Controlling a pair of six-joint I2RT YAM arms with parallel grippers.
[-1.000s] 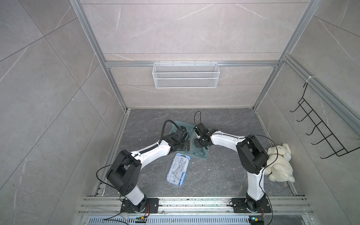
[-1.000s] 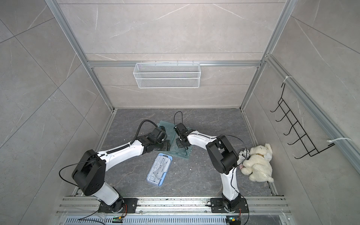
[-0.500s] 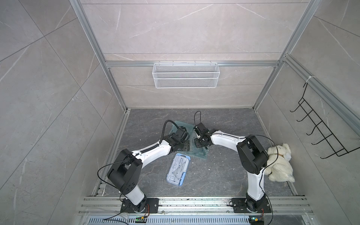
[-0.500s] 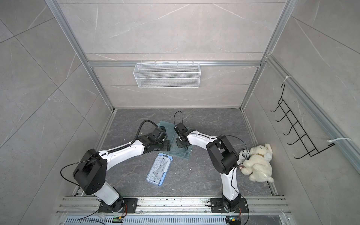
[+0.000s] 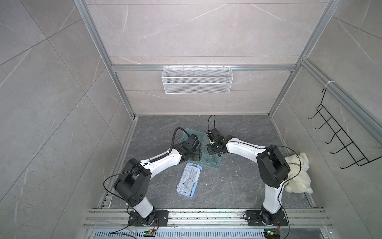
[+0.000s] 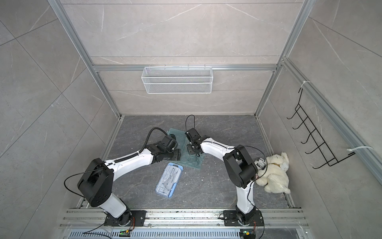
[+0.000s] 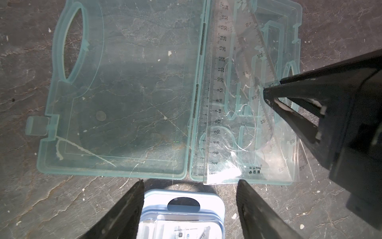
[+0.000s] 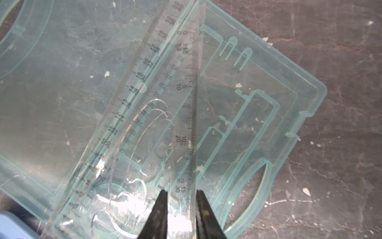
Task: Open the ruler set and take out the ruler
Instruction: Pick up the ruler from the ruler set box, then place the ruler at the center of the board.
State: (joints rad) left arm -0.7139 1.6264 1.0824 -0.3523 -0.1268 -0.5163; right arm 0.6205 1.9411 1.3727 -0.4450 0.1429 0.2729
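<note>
Clear ruler (image 8: pixel 175 103), printed 15/30 at the grip, sits pinched in the right claw (image 8: pixel 180 193); left claw (image 7: pixel 190 183) gapes wide.

In both top views teal case (image 5: pixel 213 163) partly under arms, tool tips hidden. Wrist cams: blue case (image 7: pixel 182 207), ruler (image 8: pixel 182 124), right tool (image 8: pixel 179 192) cut off at btm edge.

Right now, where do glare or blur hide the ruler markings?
Right wrist view: strong white glare on the clear rulers beside the right gripper wipes out markings there. Left wrist view: a smaller glare patch at their zero end, the left gripper out of focus. In both top views: even light, teal case too small for detail.
</note>
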